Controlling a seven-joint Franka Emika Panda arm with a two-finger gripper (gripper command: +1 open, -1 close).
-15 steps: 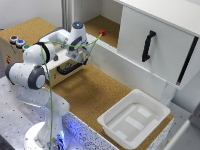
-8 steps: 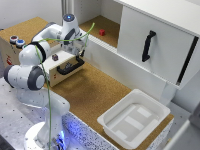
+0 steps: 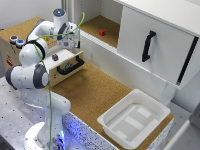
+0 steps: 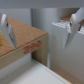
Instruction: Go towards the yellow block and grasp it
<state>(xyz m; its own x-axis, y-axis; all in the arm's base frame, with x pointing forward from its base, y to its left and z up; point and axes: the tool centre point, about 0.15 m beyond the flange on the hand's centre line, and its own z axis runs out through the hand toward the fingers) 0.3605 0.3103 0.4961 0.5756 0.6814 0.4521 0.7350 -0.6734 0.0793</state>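
Since a second ago my arm has swung back toward the exterior view's left, away from the open cupboard, and my claw now hangs over the wooden box at the far left corner of the table. Both fingers stand wide apart in the wrist view, with nothing between them; the box's cork top, its pale front edge and a grey surface beyond show in the gap.

At the very edge of the wrist view, beside one finger, I see a small yellow-green patch on the box top; it may be the yellow block, but it is too cut off and blurred for me to be sure. In the exterior view I cannot pick out the block at all, since my own arm covers much of the box top.

Just below my claw, a drawer with a black handle stands pulled out, a small dark red thing lying in it. A red block sits on the cupboard shelf, well apart from me. A white tray rests on the table at the exterior view's right.
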